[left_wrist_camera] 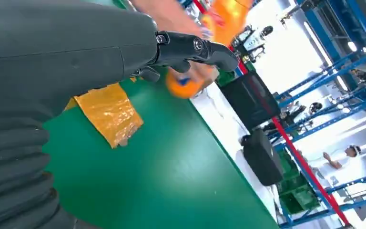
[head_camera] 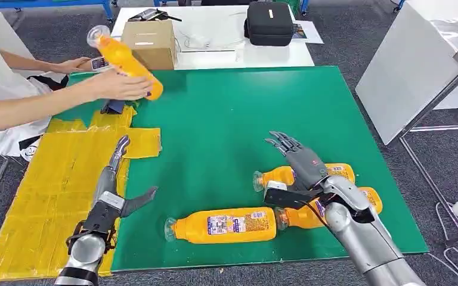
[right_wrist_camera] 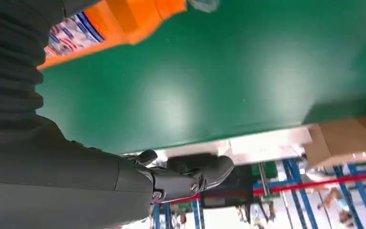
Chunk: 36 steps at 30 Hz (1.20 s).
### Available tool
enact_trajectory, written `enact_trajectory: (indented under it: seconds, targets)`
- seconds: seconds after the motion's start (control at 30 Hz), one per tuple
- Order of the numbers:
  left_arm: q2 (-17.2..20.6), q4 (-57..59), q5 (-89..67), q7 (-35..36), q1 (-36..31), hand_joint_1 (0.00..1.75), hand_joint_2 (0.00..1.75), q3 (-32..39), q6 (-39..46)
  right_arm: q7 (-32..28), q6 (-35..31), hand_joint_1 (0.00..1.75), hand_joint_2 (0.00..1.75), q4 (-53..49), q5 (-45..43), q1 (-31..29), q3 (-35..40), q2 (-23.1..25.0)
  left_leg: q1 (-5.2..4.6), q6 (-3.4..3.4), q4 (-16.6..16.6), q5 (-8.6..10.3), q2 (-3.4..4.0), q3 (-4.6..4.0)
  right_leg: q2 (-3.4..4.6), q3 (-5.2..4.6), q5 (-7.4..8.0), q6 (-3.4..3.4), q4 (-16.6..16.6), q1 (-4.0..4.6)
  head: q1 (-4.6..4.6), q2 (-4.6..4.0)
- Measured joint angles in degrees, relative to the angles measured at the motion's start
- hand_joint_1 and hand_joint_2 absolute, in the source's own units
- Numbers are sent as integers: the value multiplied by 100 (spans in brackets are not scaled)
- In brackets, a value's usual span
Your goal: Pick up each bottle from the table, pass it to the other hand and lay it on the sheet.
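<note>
Here, both robot hands were empty with fingers spread: left hand point(head_camera: 116, 179) over the yellow sheet point(head_camera: 48, 196), right hand point(head_camera: 298, 161) above three bottles point(head_camera: 226, 225) lying near-right on the green mat point(head_camera: 232, 113). A person's hand point(head_camera: 122, 84) held a fourth bottle point(head_camera: 125, 58) far left.

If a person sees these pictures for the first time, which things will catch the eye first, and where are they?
The eye goes first to the orange bottle that a person's hand holds up at the far left, over the edge of the green mat. Next come three more orange bottles lying on the mat near the robot, with the right hand above them, fingers apart. The left hand is over the yellow sheet, holding nothing.
</note>
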Motion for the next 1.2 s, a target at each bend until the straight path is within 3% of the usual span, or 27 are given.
enact_trajectory:
  seconds: [0.6, 1.2]
  targets:
    - [-136, 435, 195, -15, -353, 0, 175, -186, 20, 79, 87, 0, 175, 844, -15, -233, 365, -347, 0, 1, 1, 0, -8, -1, -2, -1, 1, 2, 0, 0, -2, 0]
    - [-186, 752, 306, 44, -493, 0, 175, -387, -9, 861, -256, 0, 175, 2108, 479, -711, 393, -459, -1, 1, 2, 1, -8, -3, -3, 0, 4, 7, 0, -1, -2, 0]
